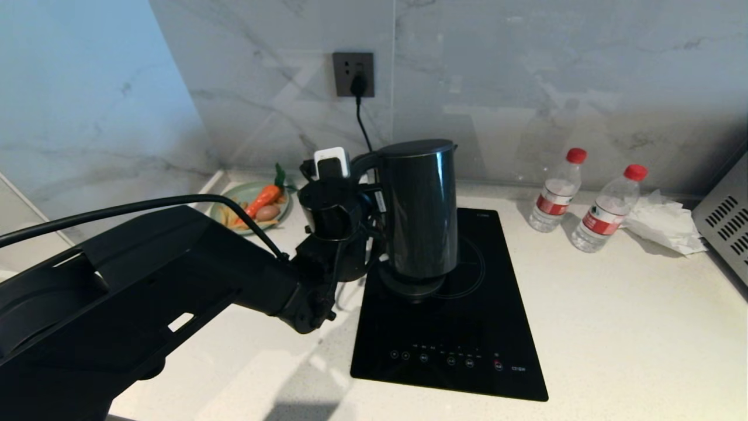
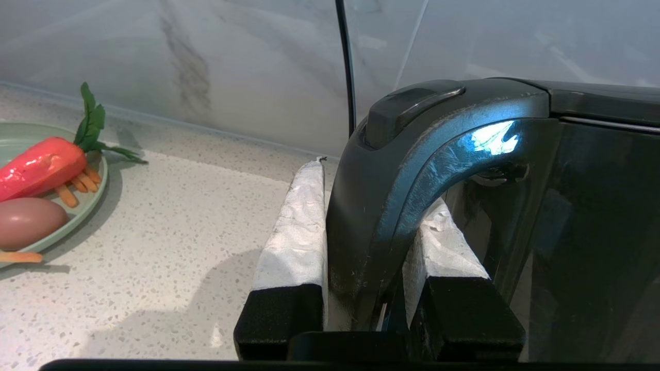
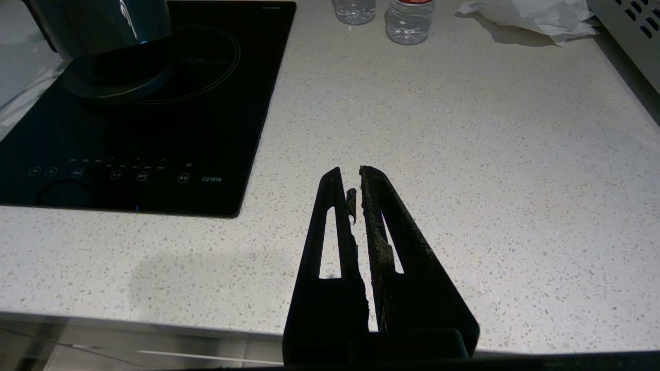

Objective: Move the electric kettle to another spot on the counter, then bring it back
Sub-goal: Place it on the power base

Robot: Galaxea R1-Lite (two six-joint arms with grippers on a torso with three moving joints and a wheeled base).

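The electric kettle (image 1: 421, 210), tall and glossy black with a flat lid, stands upright at the back left of the black cooktop (image 1: 461, 339), over its round power base (image 1: 412, 287). Whether it rests on the base or hovers just above it I cannot tell. My left gripper (image 1: 363, 190) is shut on the kettle's loop handle (image 2: 371, 216); the white-padded fingers (image 2: 296, 226) press it from both sides. Nothing is between the fingers of my right gripper (image 3: 350, 172), which is shut and hangs over the white speckled counter (image 3: 464, 129) near its front edge, outside the head view.
A green plate (image 1: 225, 216) with a toy carrot and an egg sits left of the kettle. Two red-capped water bottles (image 1: 555, 190) (image 1: 608, 207), crumpled tissue (image 1: 663, 225) and a grey appliance (image 1: 724, 222) are at the right. A cord runs to the wall socket (image 1: 353, 74).
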